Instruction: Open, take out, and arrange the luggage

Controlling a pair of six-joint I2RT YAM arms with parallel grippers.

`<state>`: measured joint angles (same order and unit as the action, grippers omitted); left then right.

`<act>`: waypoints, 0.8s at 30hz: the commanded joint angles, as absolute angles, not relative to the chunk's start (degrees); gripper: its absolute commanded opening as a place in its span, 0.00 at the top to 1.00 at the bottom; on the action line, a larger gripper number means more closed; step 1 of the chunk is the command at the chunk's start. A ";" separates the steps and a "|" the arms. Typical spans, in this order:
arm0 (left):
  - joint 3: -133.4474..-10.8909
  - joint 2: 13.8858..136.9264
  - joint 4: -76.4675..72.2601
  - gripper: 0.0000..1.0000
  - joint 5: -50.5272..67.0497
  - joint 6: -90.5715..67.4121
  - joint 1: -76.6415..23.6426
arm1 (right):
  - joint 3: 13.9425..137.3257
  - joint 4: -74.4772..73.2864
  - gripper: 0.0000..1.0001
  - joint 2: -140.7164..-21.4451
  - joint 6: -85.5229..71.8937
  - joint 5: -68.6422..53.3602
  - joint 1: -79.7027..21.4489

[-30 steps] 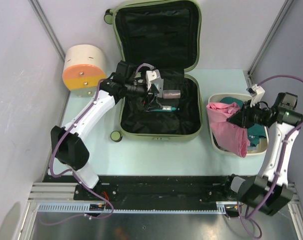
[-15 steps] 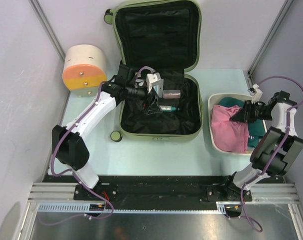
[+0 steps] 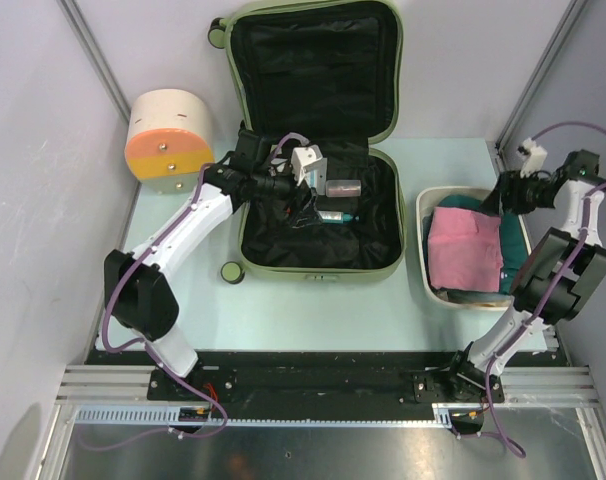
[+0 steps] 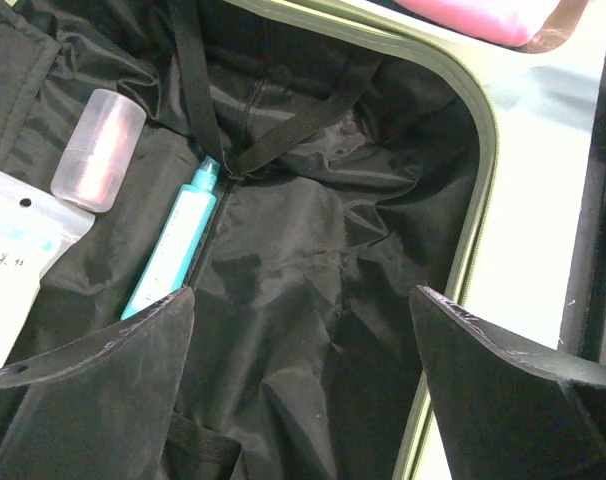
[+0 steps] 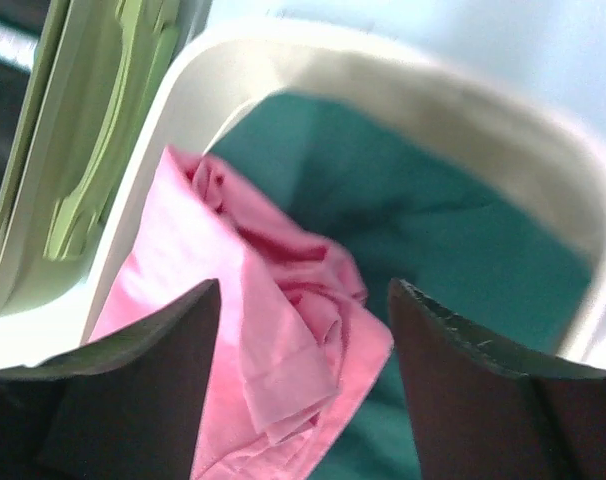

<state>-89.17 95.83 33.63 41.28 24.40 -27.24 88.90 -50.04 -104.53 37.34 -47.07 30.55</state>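
Since a second ago: right gripper [image 3: 503, 192] drawn back to the far right corner of the basin [image 3: 424, 272], pink cloth [image 3: 465, 250] let go and now flat inside, over teal cloth [image 5: 433, 230]. Luggage [image 3: 318, 272] mid-table, lying open, lid thrown back toward the far wall, black lining exposed. Left gripper [image 4: 303, 330] well above the lower half, jaws spread wide, holding nothing, lining between them, green rim just to their right. Right jaws likewise apart and empty, above the basin, beside the luggage, not over it. Teal tube [image 4: 173, 250] and clear bottle [image 4: 98, 150] on the lining ahead of the left fingers, untouched.
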 commanded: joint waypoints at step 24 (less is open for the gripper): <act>-84.82 88.33 32.87 0.00 39.29 22.06 -25.05 | 59.95 -46.33 0.10 -76.11 17.93 -11.43 15.38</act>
